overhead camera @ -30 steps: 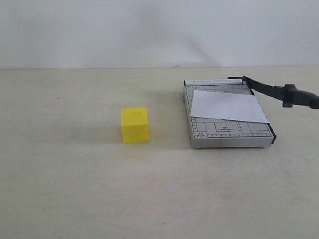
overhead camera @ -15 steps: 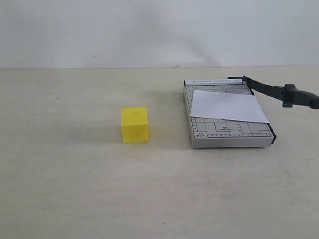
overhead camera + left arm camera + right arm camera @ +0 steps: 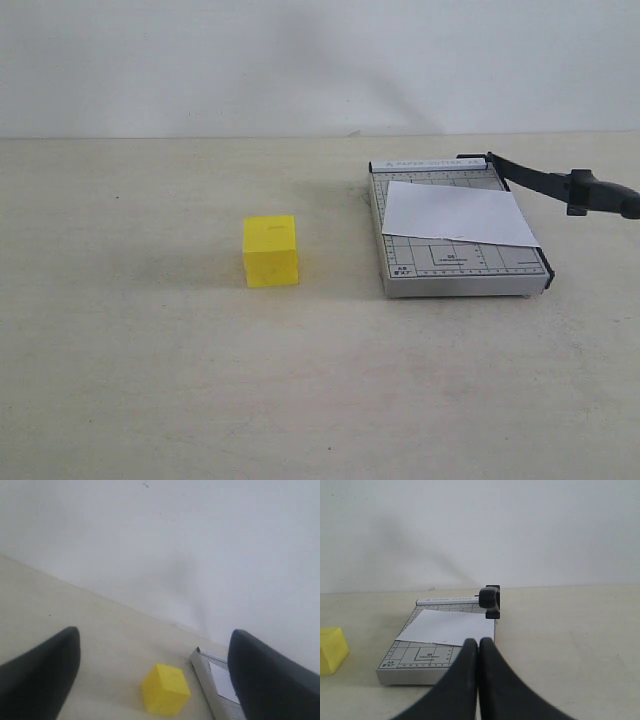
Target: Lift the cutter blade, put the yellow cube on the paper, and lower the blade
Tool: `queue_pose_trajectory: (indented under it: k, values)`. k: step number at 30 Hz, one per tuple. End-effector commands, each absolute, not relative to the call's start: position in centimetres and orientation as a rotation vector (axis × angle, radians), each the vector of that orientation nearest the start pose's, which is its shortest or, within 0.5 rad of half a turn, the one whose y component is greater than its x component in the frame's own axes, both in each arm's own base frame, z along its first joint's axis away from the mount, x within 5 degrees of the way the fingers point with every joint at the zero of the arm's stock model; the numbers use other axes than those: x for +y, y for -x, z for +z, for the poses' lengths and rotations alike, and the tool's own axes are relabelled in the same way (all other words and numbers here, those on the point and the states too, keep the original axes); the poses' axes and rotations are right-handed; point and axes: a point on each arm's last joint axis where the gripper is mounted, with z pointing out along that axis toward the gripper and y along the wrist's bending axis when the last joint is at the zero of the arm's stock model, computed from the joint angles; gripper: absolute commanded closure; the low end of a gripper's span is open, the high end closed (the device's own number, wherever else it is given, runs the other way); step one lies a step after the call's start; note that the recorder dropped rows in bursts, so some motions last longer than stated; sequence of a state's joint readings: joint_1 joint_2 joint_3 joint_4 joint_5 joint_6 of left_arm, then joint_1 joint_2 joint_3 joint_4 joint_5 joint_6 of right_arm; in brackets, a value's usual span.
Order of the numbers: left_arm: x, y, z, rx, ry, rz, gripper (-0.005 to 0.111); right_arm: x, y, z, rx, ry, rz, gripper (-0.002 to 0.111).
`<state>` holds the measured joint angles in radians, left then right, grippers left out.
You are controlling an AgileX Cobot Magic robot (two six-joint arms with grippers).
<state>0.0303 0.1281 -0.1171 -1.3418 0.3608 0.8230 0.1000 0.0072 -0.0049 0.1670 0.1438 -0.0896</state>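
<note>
**A:** What fills most of the scene?

**B:** A pale beige table (image 3: 150,400), with a white wall (image 3: 200,60) behind it at 12 o'clock. The biggest thing on it is a grey gridded trimmer (image 3: 462,278), right of centre in the exterior view.

**A:** And the paper?

**B:** The paper (image 3: 455,215) lies flat on the trimmer's base, slightly skewed, covering its middle band. The printed grid shows on the near strip at 6 o'clock and on a thin strip at 12 o'clock.

**A:** The cutter blade?

**B:** The cutter blade (image 3: 535,180) is lifted off the base. It hinges at the trimmer's far corner, about 1 o'clock, and slopes away toward 3 o'clock. Its thick black handle (image 3: 600,195) hangs clear of the base's edge.

**A:** Where is the yellow cube?

**B:** The yellow cube (image 3: 271,250) stands on the bare table at 9 o'clock from the trimmer, well apart from it.

**A:** And the pincers?

**B:** The left gripper (image 3: 155,632) is spread wide and grasps nothing. Its two dark fingers (image 3: 40,677) frame the cube and a corner of the trimmer ahead. The right gripper (image 3: 479,644) is clenched, its tips pressed together with nothing between them. The trimmer and the blade's handle lie beyond its tips.
</note>
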Motion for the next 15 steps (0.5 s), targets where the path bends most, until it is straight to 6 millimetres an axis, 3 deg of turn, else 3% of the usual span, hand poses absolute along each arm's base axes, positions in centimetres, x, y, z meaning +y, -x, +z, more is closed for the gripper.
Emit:
queue_pose_trajectory:
  k: [1, 5, 9, 13, 15]
  values:
    - [-4.0, -7.3, 25.9, 1.638, -0.021, -0.679, 0.035, 0.8, -5.6, 20.2, 1.614, 0.034, 0.156, 0.108]
    - [-4.8, -9.9, 28.7, 1.678, -0.191, -0.683, 0.044, 0.8, -5.6, 20.2, 1.614, 0.034, 0.156, 0.108]
    - [-5.2, -14.4, 31.0, 1.74, -0.298, -0.69, 0.044, 0.8, -5.6, 20.2, 1.614, 0.034, 0.156, 0.108]
    - [-6.5, -19.4, 30.5, 1.833, -0.434, -0.816, 0.048, 0.8, -5.6, 20.2, 1.614, 0.034, 0.156, 0.108]
    - [-8.0, -22.0, 29.2, 1.887, -0.525, -0.884, 0.057, 0.8, -5.6, 20.2, 1.614, 0.034, 0.156, 0.108]
